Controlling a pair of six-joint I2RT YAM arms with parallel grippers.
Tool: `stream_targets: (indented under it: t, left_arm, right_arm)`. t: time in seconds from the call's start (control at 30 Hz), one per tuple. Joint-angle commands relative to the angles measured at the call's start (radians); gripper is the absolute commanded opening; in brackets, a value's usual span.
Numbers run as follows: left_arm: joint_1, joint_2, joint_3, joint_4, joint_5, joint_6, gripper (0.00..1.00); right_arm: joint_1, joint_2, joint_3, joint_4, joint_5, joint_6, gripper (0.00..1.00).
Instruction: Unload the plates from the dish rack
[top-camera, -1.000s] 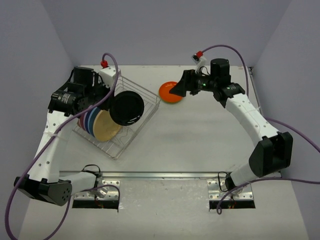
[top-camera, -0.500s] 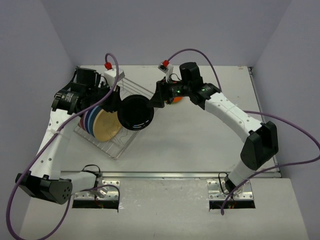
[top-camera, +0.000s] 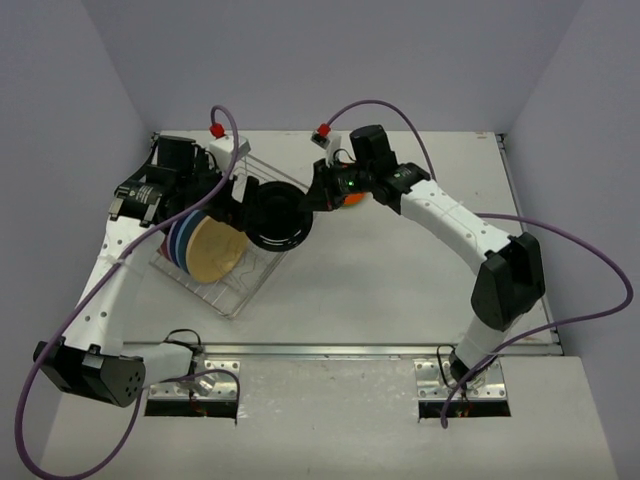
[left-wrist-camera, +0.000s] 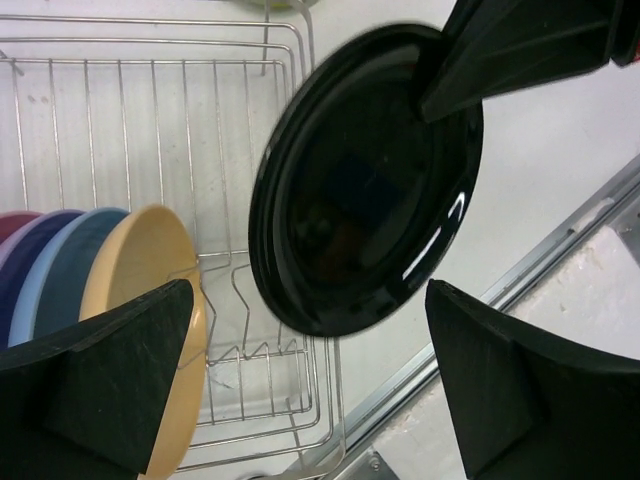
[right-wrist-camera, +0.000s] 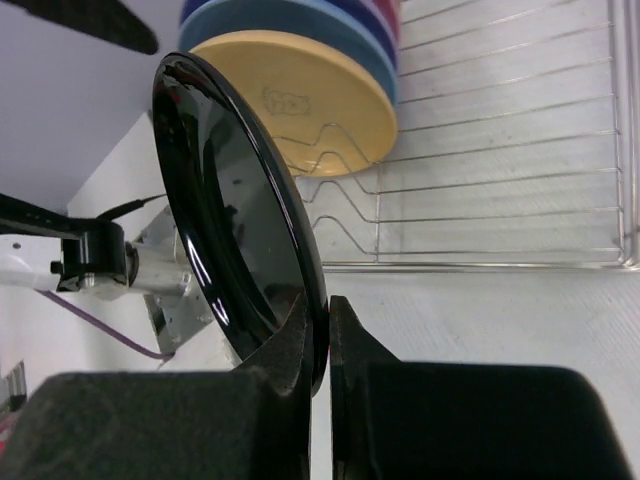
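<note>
Black plate (top-camera: 275, 215) is held on edge in mid-air at the right side of the dish rack (top-camera: 215, 290), clear of the wires. Right gripper (right-wrist-camera: 318, 310): jaws pinched shut on the plate's rim. Left gripper (left-wrist-camera: 308, 290): jaws spread wide either side of the plate, gripping nothing. Reads as a handover, probably so the right arm can set it on the orange plate already on the table. Tan plate (left-wrist-camera: 150, 300) fronts the upright row in the rack, likely next
</note>
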Motion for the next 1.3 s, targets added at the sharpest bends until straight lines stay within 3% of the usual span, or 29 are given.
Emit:
stream_targets:
  t: [0.0,0.13,0.27,0.7,1.0,1.1,1.17,1.27]
  left_arm:
    - [-0.004,-0.038,0.002,0.082,-0.077,-0.025,1.00]
    - [-0.004,-0.042,0.012,0.093,-0.106,-0.031,1.00]
    - [-0.004,-0.037,0.001,0.111,-0.114,-0.034,1.00]
    - [-0.004,-0.078,-0.045,0.132,-0.255,-0.047,1.00]
    - [-0.004,-0.099,-0.096,0.131,-0.261,-0.045,1.00]
    - [-0.004,-0.092,-0.093,0.131,-0.257,-0.045,1.00]
    - [-0.004,-0.088,-0.087,0.131,-0.262,-0.047,1.00]
    - [-0.004,-0.086,-0.080,0.129,-0.274,-0.048,1.00]
  right_arm:
    - [-0.154,0.050,0.087,0.029,0.038,0.106,0.00]
    - [-0.339,0.142,0.157,0.029,0.046,0.241,0.00]
    - [-0.396,0.200,0.185,0.040,0.114,0.241,0.00]
    - [-0.421,0.509,0.385,0.049,0.215,0.277,0.00]
    - [-0.430,0.591,0.416,0.052,0.191,0.285,0.00]
    - [-0.429,0.604,0.405,0.055,0.177,0.292,0.09]
    - [-0.430,0.603,0.395,0.050,0.180,0.296,0.21]
    - [-0.430,0.584,0.393,0.027,0.197,0.298,0.63]
